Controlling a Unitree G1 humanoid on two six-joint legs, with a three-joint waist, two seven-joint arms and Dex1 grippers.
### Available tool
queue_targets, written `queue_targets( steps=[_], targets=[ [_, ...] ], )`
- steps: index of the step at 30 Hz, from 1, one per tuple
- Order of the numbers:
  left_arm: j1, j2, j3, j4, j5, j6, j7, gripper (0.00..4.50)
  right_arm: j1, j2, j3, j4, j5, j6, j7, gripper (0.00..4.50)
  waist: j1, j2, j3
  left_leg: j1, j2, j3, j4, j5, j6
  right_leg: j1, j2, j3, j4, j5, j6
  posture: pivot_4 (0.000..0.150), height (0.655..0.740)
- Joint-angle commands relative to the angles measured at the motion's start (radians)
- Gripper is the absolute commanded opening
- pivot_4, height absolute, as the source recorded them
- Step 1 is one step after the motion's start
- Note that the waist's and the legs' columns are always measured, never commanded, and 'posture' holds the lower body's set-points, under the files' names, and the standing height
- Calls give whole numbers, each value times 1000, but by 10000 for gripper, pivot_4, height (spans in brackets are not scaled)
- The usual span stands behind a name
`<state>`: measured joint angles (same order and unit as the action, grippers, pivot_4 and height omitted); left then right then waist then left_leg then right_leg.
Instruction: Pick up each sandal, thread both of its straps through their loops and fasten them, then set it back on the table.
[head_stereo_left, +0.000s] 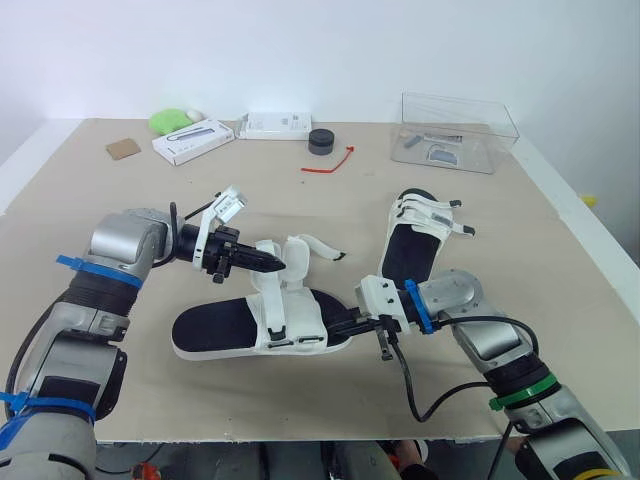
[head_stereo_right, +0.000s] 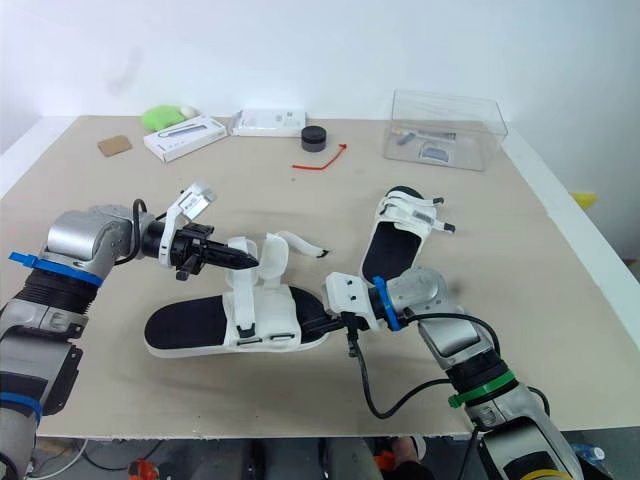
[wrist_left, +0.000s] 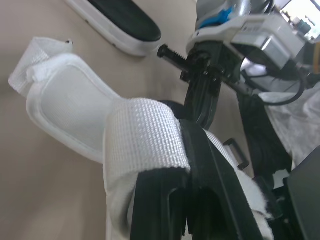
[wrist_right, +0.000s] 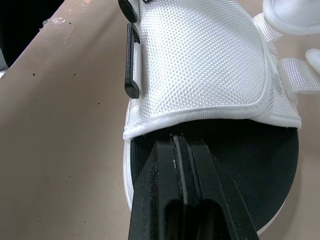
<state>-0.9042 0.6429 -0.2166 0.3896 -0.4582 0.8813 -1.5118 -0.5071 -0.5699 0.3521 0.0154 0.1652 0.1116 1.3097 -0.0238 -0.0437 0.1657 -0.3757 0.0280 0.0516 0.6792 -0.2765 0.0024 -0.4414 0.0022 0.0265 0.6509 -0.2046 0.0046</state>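
Far sandal (head_stereo_left: 415, 232) is looking unfastened. Near sandal (head_stereo_left: 260, 325) is lying open, left fingers (head_stereo_left: 258, 260) pinching its strap (wrist_left: 145, 130), right fingers (wrist_right: 210, 200) pressed together, poking its toe.

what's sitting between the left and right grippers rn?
The near sandal: its white upper spans the gap from the left gripper, shut on a strap, to the right gripper at the toe end. Both eye views show it.

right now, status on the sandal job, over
left gripper jaws shut on strap. right gripper jaws shut at toe of near sandal. strap not threaded. far sandal close beside right arm.
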Motion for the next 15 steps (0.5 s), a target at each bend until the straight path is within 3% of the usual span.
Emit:
queue_targets(
  steps=[1,15],
  targets=[
    [-10,13,25,-51,-21,10,-6,180,4,-7,9,-12,-11,0,3,0,0,0,0,0,0,0,0,0,0,0,0,0,0,0,0,1500,7400],
    [50,18,-24,-102,14,-21,8,180,-3,-1,12,-5,-13,1,4,0,0,0,0,0,0,0,0,0,0,0,0,1,0,0,0,1500,7400]
  ],
)
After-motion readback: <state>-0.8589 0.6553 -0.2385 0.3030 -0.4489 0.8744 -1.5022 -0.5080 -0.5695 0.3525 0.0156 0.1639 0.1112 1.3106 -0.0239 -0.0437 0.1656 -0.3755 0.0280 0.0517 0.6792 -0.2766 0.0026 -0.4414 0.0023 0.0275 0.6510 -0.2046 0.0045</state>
